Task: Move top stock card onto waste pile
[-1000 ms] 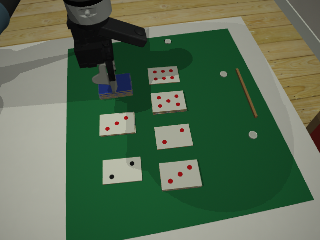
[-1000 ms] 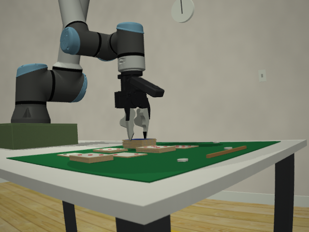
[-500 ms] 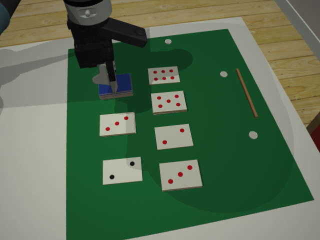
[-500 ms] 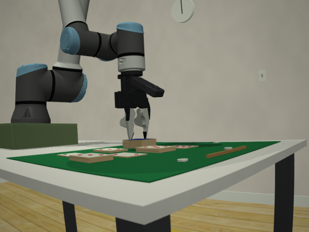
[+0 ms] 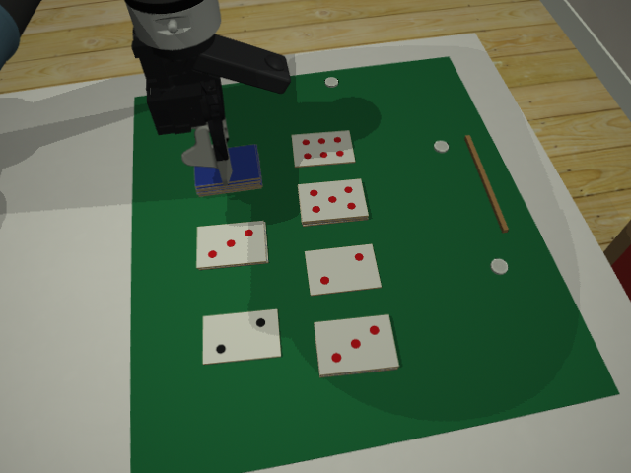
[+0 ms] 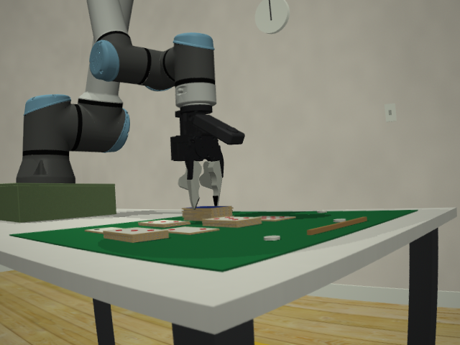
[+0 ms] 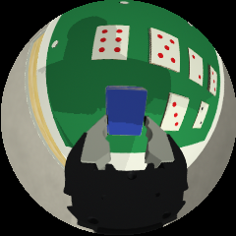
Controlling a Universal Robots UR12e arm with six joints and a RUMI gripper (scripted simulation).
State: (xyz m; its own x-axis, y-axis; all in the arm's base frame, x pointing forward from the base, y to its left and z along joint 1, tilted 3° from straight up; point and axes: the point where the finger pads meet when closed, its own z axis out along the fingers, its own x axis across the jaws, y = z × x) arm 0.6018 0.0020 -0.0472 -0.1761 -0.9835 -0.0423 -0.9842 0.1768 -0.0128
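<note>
My claw (image 6: 204, 205) is gripping the top card (image 5: 230, 164) of the blue-backed stock (image 6: 207, 213) by its two opposite edges, fingertips sitting right at the stack's top. The card is lying flat on the stock. The waste pile (image 5: 232, 245), showing three red dots, is sitting just beside it with a strip of green mat (image 5: 417, 325) between them. Right of the stock, another gap is separating it from the six-dot card (image 5: 322, 147).

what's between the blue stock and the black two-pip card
Only the three-pip red card lies between the stock and black card, seen in the top view.
</note>
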